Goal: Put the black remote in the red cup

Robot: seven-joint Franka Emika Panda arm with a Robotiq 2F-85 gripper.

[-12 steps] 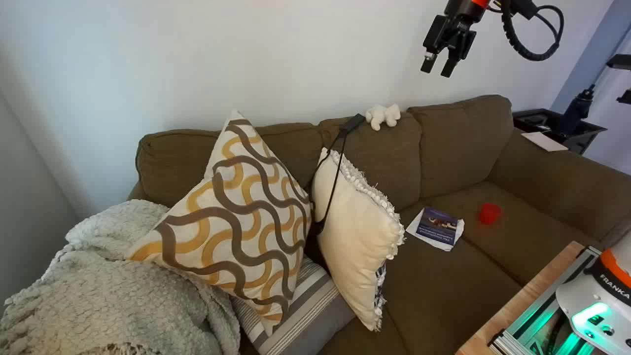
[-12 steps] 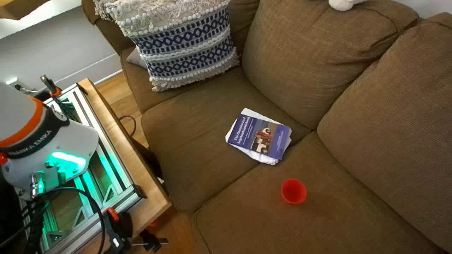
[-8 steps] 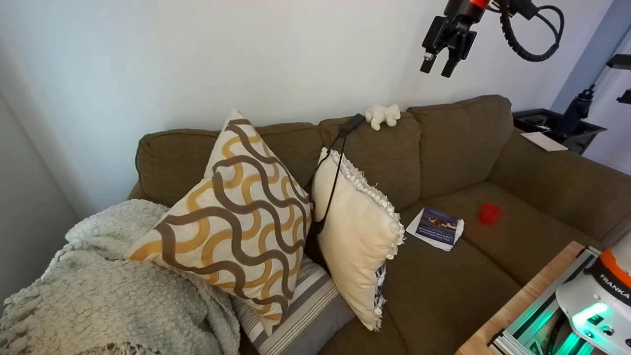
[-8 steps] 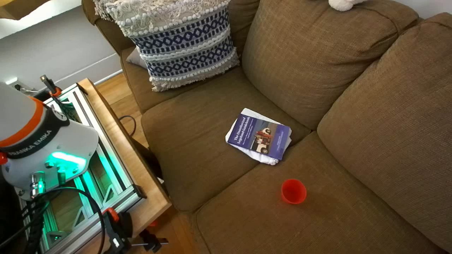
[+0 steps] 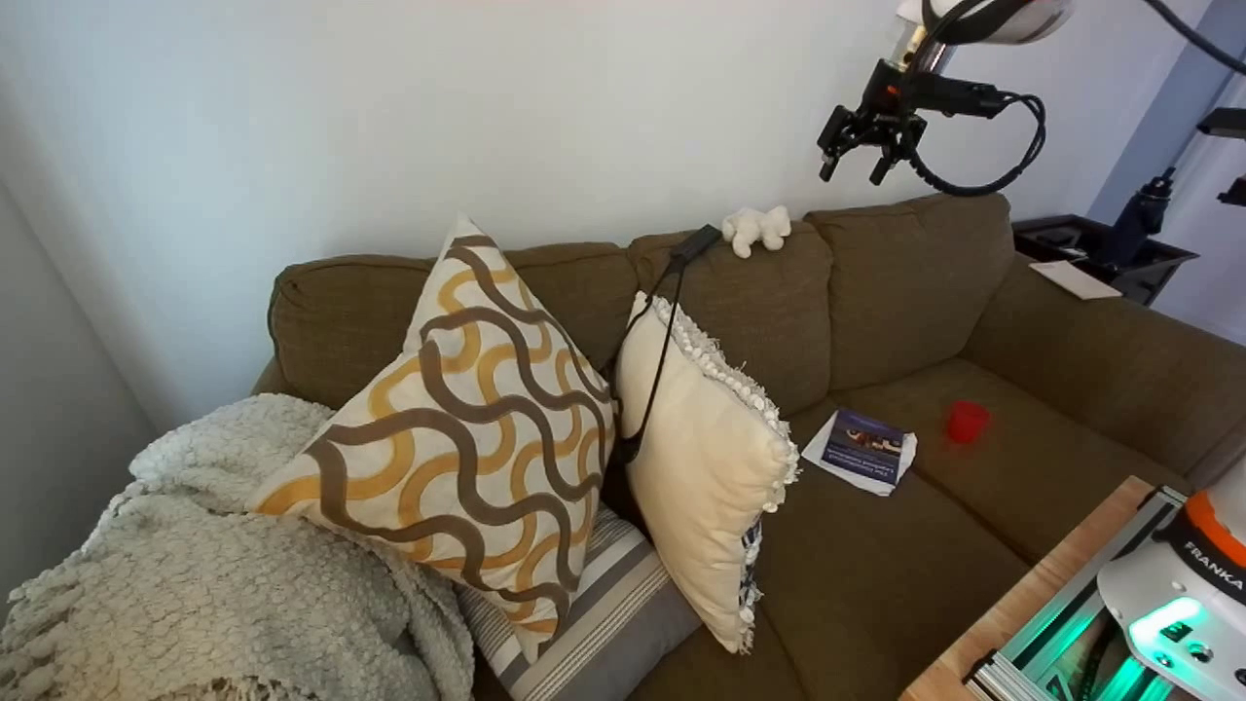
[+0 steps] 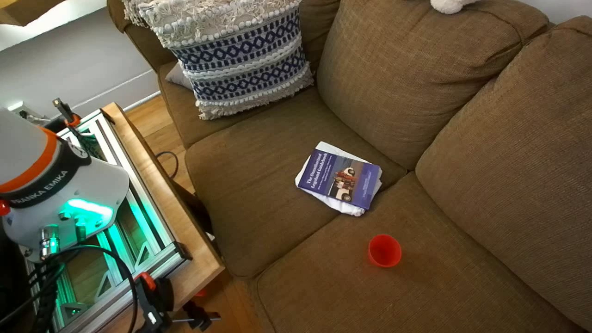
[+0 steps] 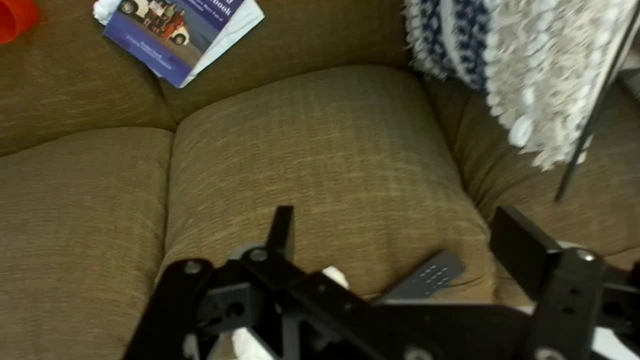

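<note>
The black remote [image 7: 425,277] lies on the top of the sofa back, its lower end hidden behind the gripper body in the wrist view. In an exterior view the remote [image 5: 695,242] is beside a white plush toy. My gripper [image 7: 397,232] is open and empty; in an exterior view the gripper [image 5: 853,176] hangs above the sofa back, up and to the right of the remote, not touching it. The red cup [image 6: 385,251] stands on the sofa seat; it also shows in an exterior view [image 5: 968,422] and at the corner of the wrist view [image 7: 15,20].
The white plush toy [image 5: 756,232] sits right beside the remote. A thin black strap [image 5: 666,355] hangs over the fringed cushion [image 5: 701,467]. A blue book [image 6: 340,178] on white paper lies near the cup. A patterned cushion [image 5: 467,419] leans on the sofa.
My gripper has moved lower and slightly left in an exterior view, and the wrist has turned so its camera and cable show more. The remote, cup and toy have not moved.
</note>
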